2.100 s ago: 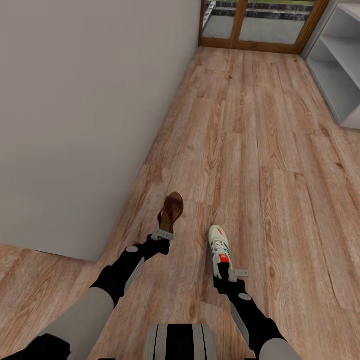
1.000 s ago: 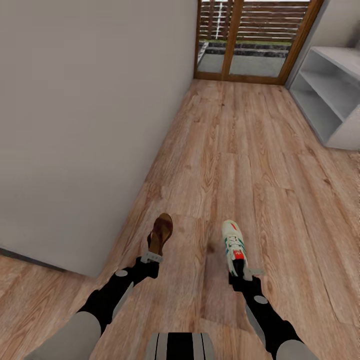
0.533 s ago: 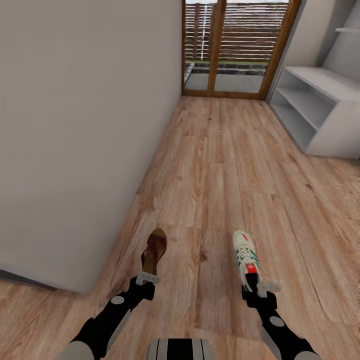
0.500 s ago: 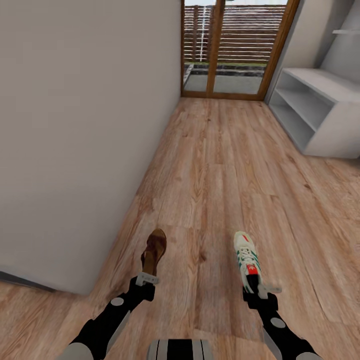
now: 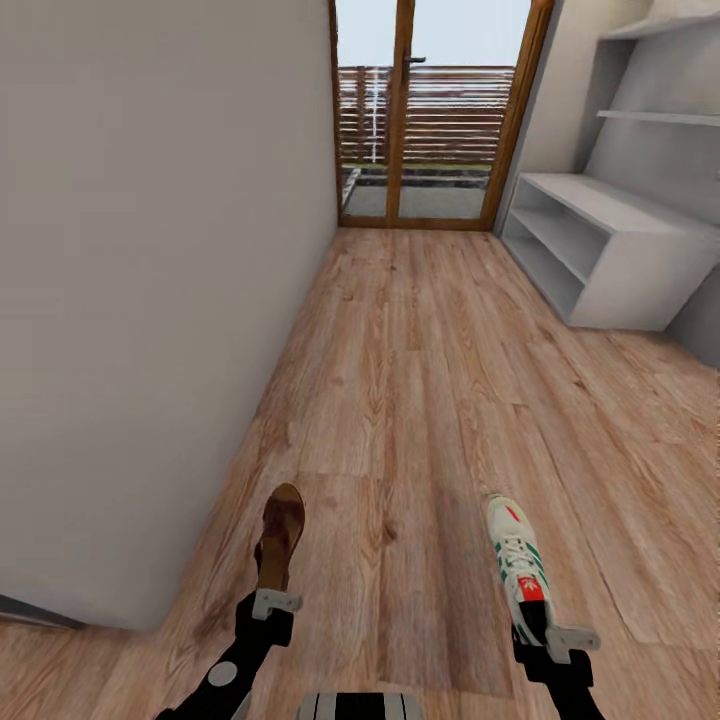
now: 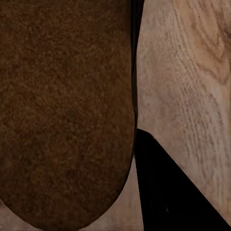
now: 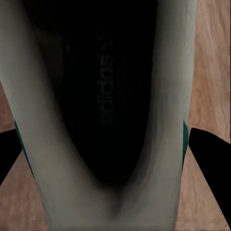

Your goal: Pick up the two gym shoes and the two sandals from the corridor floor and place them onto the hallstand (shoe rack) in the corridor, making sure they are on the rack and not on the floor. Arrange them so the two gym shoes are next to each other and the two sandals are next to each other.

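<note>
Writing: "adidas" is showing inside the gym shoe [image 7: 103, 106].
Left gripper [image 5: 275, 603]: jaws are clamping the sandal [image 5: 279, 533] heel, above the corridor floor [image 5: 420, 380].
Right gripper [image 5: 556, 640]: jaws are clamping the gym shoe heel.
Change: view is tilting up; hallstand [image 5: 600, 250] and door [image 5: 430, 110] are showing more fully.

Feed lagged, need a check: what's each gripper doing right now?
Left gripper: shut on the sandal.
Right gripper: shut on the gym shoe.
</note>
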You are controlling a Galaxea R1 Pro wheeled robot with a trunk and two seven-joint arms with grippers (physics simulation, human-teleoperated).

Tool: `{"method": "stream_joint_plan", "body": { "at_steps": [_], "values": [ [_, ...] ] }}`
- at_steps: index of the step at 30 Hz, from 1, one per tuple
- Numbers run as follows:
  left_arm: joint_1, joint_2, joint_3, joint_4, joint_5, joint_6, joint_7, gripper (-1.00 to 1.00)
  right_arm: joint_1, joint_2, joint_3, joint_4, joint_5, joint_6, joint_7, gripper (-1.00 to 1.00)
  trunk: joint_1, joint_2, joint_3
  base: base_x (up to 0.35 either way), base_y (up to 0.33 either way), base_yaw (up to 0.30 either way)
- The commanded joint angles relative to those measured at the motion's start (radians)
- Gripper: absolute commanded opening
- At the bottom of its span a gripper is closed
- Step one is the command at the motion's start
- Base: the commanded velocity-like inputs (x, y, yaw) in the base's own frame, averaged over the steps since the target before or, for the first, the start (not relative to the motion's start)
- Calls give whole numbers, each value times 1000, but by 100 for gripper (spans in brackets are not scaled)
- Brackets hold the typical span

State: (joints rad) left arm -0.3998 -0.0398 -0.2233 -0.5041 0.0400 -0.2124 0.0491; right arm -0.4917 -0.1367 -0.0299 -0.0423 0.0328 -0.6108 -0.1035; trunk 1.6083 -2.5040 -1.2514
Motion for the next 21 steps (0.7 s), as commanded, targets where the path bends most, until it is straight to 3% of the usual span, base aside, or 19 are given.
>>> {"method": "stream_joint_plan", "body": {
  "at_steps": [1,3,6,12,16,21],
  "values": [
    [8,-1,-7,17,10,-25,24,-100,14,0,-3,6,3,-15,-3,-100,-1,0,5,0,0,-156],
    [24,2,-8,52,32,-62,80,-100,37,-1,-4,12,1,-29,-5,-100,-2,0,16,0,0,-155],
    [76,7,-8,65,40,-76,110,-100,45,6,-3,15,0,-32,-4,-100,-3,1,32,0,0,-155],
    [134,10,-1,75,45,-172,113,-100,47,9,-3,16,-1,-31,-4,-100,-6,3,64,0,0,-155],
    [172,11,5,72,47,-192,115,-100,47,13,-2,16,0,-31,-3,-100,-7,4,85,0,0,-155],
    [182,11,20,75,48,-196,115,-100,47,27,-2,16,3,-30,-1,-100,-20,25,110,0,0,-156]
  ]
}}
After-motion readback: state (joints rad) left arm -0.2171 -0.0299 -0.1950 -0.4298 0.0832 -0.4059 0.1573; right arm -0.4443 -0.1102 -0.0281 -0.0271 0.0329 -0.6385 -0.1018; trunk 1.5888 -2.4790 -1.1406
